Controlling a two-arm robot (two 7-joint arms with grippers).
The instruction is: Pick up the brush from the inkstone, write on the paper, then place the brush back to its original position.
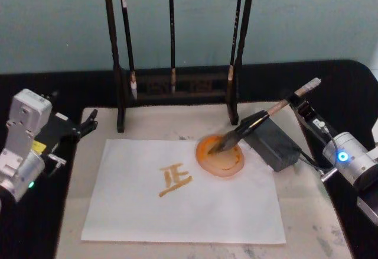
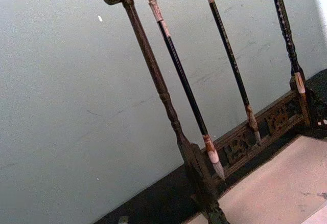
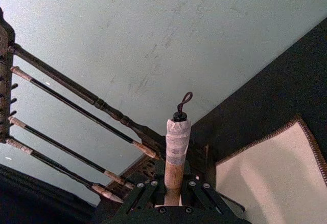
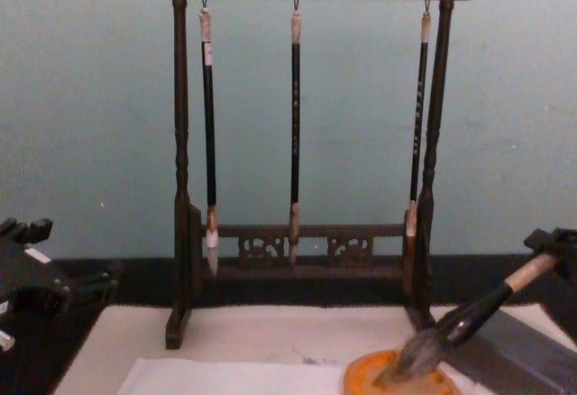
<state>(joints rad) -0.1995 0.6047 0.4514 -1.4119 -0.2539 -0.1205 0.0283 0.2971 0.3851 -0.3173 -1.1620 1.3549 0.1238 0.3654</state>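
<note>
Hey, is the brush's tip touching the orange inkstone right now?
Touching. In the head view the brush lies with its bristles on the inkstone, handle in the right gripper; the chest view shows the same.

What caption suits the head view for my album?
The right tool holds the brush, bristles resting in the inkstone, a character on the paper; left tool parked at left.

The brush [image 1: 264,117] tip lies in the inkstone [image 1: 204,163] on the paper [image 1: 177,211].

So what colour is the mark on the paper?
Orange-brown strokes on the white paper; head view shows it best.
</note>
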